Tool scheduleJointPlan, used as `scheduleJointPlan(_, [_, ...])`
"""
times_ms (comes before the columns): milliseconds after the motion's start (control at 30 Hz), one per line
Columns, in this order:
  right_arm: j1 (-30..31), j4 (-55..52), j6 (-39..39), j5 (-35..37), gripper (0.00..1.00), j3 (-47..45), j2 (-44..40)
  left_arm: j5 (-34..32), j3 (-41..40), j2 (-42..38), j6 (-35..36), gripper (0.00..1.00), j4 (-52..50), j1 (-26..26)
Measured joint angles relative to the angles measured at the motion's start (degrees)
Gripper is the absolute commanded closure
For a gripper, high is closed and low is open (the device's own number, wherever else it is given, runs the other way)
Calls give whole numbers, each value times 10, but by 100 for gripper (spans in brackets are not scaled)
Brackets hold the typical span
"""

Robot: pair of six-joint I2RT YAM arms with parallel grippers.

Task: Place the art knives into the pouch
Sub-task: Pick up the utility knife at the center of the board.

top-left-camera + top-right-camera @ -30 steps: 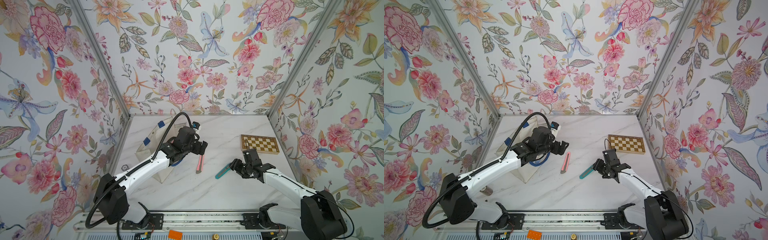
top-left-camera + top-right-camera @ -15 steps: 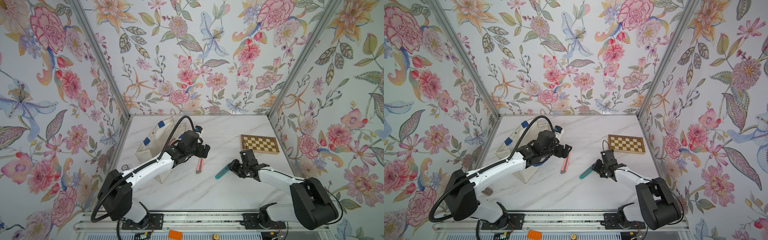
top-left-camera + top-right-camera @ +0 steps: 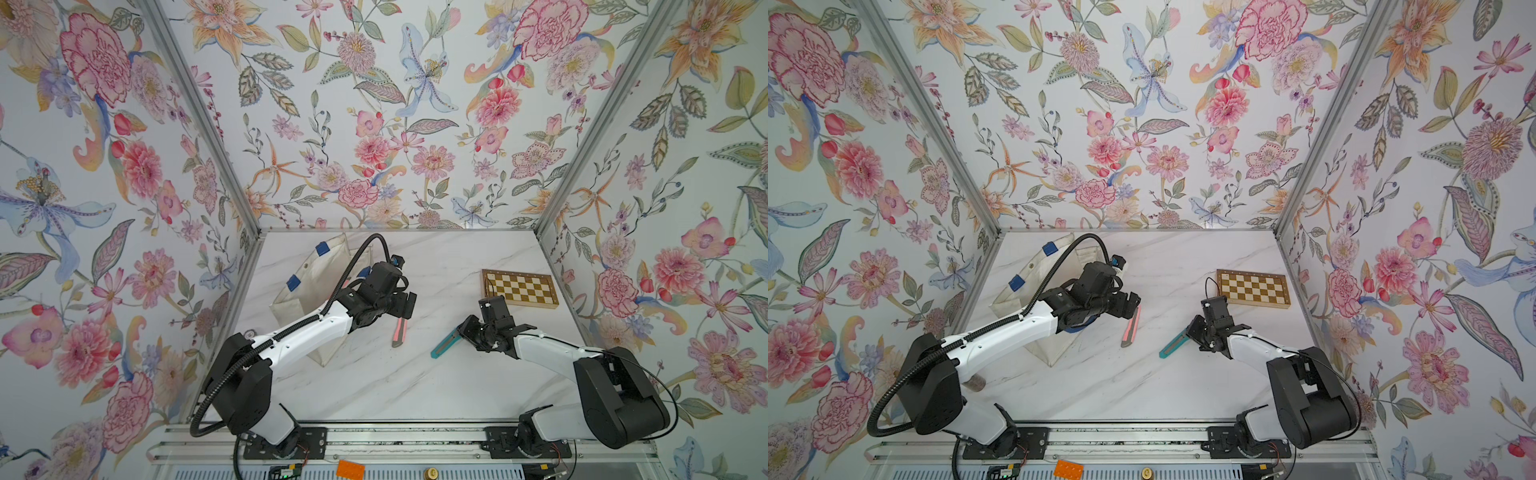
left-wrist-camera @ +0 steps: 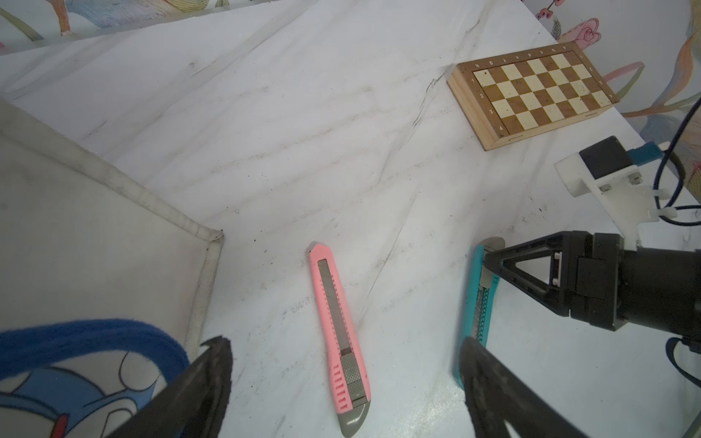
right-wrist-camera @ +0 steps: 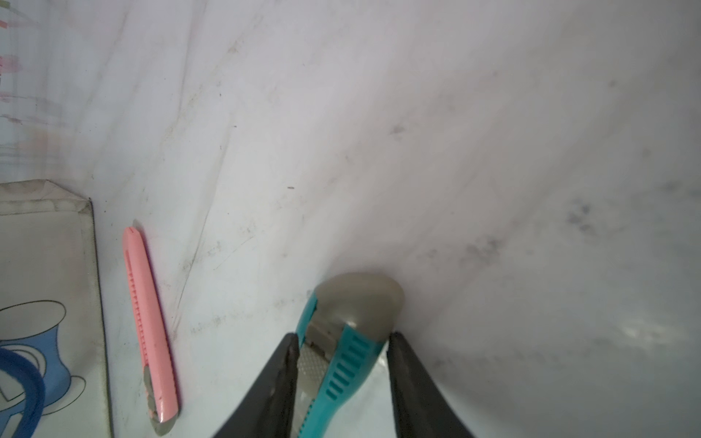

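Right gripper: your right gripper (image 5: 343,337) has narrowed over the last second. It is now closing around the grey end of the teal art knife (image 3: 445,343), with a finger on each side, but does not grip it yet.
Teal art knife: it lies flat on the marble table (image 3: 415,382), right of centre in both top views. It is in the same spot as a second ago, so it is neither gripped nor lifted yet.
Left gripper: your left gripper (image 4: 341,343) is wide and empty. It has come down a little and hangs over the upper end of the pink knife (image 4: 330,303), which it does not touch.
Pouch: the pouch (image 3: 320,278) lies left of centre, partly under your left arm and well apart from the teal knife. The pink knife sits between them. You cannot tell from these views whether its mouth is open.
Chessboard: the chessboard (image 3: 519,289), right of centre near the side wall, has not moved and plays no part.
Meaning: the pick is under way. The grip, the lift and the carry leftwards remain, and your left arm stands in that path.
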Motion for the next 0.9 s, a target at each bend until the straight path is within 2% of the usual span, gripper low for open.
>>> scheduleJointPlan(233, [3, -14, -19, 10, 59, 41, 40, -2, 0, 0, 0, 6, -5, 0])
scheduleJointPlan(500, [32, -44, -37, 44, 60, 90, 80, -13, 0, 0, 4, 6, -14, 0])
scheduleJointPlan(900, [60, -68, -40, 75, 62, 108, 90, -15, 0, 0, 6, 8, -24, 0])
